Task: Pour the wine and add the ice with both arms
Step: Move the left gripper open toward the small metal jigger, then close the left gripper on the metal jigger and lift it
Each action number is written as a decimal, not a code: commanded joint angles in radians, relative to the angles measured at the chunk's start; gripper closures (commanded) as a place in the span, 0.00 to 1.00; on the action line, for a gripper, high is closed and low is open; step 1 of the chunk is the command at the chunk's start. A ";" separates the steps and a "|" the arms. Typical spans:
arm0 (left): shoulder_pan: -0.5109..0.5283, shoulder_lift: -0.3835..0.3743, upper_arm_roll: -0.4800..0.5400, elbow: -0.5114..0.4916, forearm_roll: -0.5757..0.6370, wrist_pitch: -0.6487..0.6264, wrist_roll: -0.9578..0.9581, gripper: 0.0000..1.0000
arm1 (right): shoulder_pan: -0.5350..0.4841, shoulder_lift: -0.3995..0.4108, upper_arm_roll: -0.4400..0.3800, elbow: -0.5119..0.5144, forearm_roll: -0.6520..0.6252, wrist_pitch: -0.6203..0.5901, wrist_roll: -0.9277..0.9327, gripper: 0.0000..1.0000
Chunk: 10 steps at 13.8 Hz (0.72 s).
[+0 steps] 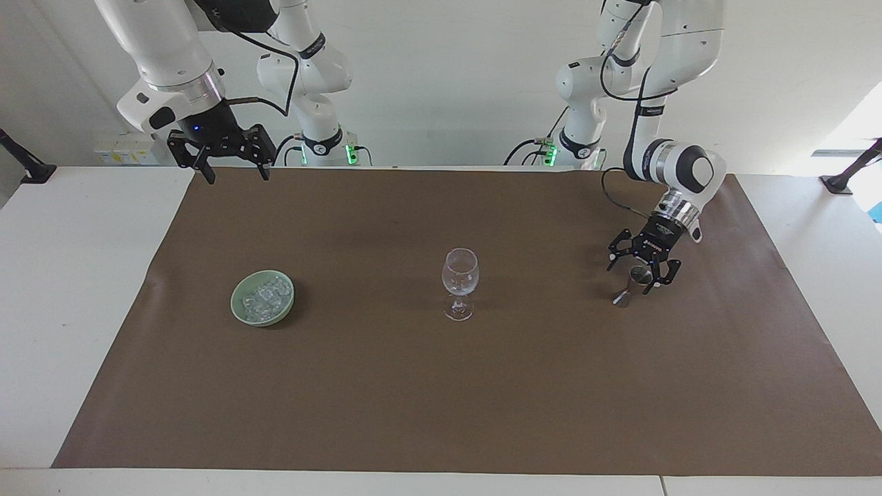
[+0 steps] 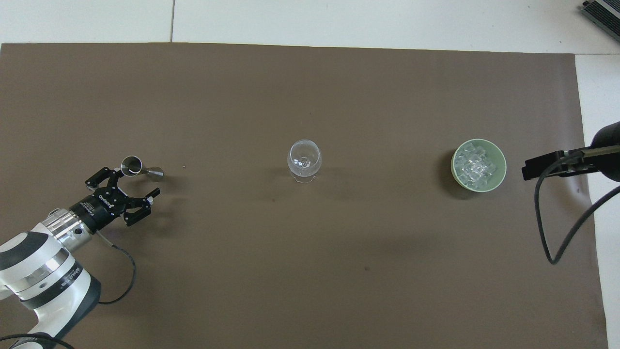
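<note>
Left gripper [image 1: 643, 274], jaws wide, at the jigger [image 1: 635, 283]: centre on its waist, close gently, keep upright. Right gripper [image 1: 231, 171], wide, waits.

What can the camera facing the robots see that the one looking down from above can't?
Only the facing view shows the right gripper with open jaws, waiting raised over the table's edge, plus both arms' bases. Only the overhead view looks straight down into the metal measuring cup. Both show the wine glass, the ice in its green bowl, and the open left gripper at the cup.
</note>
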 commanded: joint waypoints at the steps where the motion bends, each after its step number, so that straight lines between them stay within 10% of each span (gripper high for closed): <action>1: -0.019 0.026 0.009 0.019 -0.057 0.006 0.049 0.00 | -0.012 -0.015 0.009 -0.010 -0.007 -0.012 -0.026 0.00; 6: -0.045 0.039 0.009 0.025 -0.143 0.003 0.082 0.00 | -0.012 -0.015 0.009 -0.010 -0.007 -0.011 -0.026 0.00; 10: -0.045 0.039 0.009 0.025 -0.145 0.000 0.082 0.24 | -0.012 -0.015 0.009 -0.010 -0.007 -0.011 -0.026 0.00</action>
